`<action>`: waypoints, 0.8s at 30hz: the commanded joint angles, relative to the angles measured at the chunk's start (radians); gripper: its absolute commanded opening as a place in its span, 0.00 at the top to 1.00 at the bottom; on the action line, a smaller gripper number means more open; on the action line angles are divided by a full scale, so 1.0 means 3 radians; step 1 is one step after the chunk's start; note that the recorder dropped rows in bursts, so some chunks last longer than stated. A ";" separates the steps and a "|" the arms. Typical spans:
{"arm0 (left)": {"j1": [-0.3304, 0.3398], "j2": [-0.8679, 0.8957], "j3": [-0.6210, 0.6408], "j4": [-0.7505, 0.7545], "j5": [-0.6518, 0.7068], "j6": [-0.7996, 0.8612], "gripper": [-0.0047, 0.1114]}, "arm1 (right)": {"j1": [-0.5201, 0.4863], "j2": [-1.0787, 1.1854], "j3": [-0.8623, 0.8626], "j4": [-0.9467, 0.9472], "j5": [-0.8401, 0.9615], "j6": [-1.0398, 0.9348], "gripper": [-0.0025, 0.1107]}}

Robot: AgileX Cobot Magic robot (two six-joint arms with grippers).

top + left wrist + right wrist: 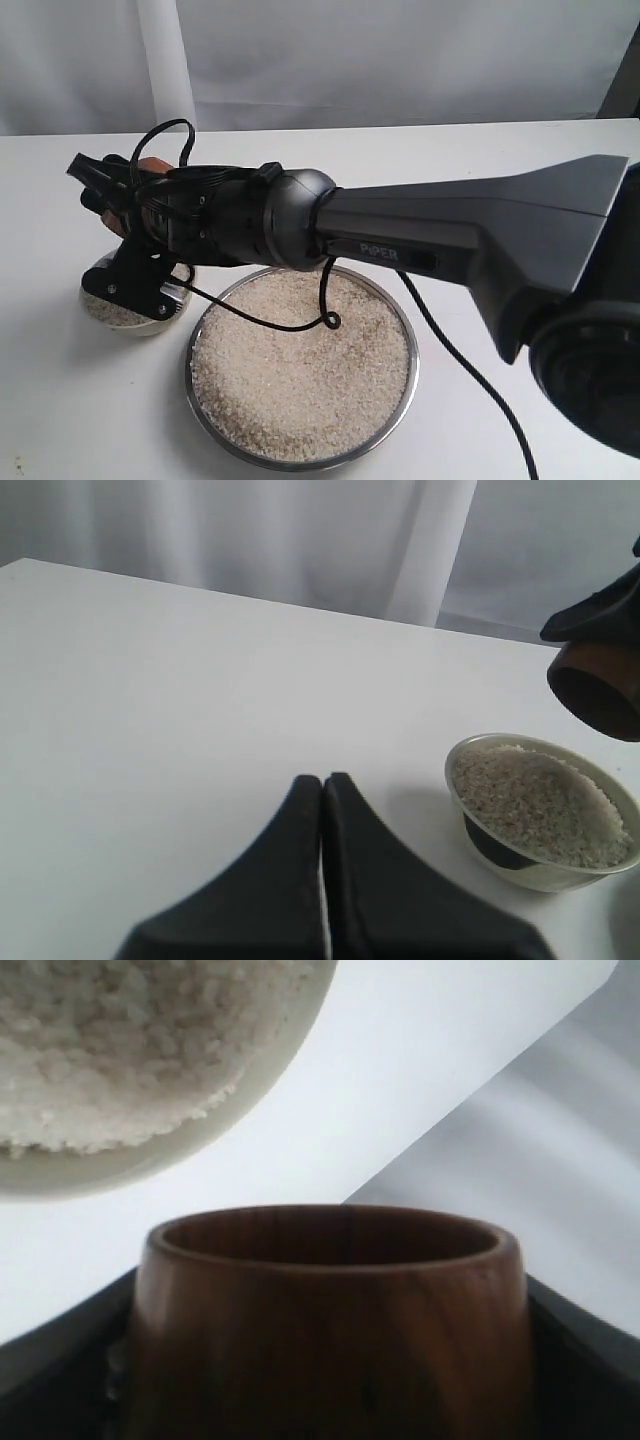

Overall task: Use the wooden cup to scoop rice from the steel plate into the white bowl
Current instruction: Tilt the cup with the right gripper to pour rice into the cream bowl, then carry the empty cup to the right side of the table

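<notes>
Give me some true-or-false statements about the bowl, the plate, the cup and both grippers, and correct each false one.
1. The white bowl already holds rice. True.
2. The steel plate is empty. False: rice covers it.
3. The right gripper holds the wooden cup. True.
4. The left gripper has its jaws wide open. False: they are shut together on nothing.
5. The wooden cup stands on the table. False: it is held in the air near the white bowl.

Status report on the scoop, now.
Left claw shut, off to the side. Right claw clamped on wooden cup, above white bowl. Bowl holds rice. Nothing between cup and bowl.
</notes>
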 commanded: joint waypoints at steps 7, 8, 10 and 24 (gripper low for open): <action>-0.0022 0.0001 -0.0012 -0.0019 -0.0020 -0.0006 0.96 | 0.0057 -0.0031 -0.0024 0.0125 0.0019 0.0062 0.98; -0.0022 0.0001 -0.0012 -0.0019 -0.0020 -0.0006 0.96 | 0.0063 -0.0064 -0.0024 0.0616 0.0006 0.0200 0.98; -0.0022 0.0001 -0.0012 -0.0019 -0.0020 -0.0006 0.96 | 0.0063 -0.0177 -0.0018 0.1134 0.0000 0.0593 0.98; -0.0022 0.0001 -0.0012 -0.0019 -0.0020 -0.0006 0.96 | -0.0438 -0.2545 0.2333 0.2580 -0.1082 0.1168 0.98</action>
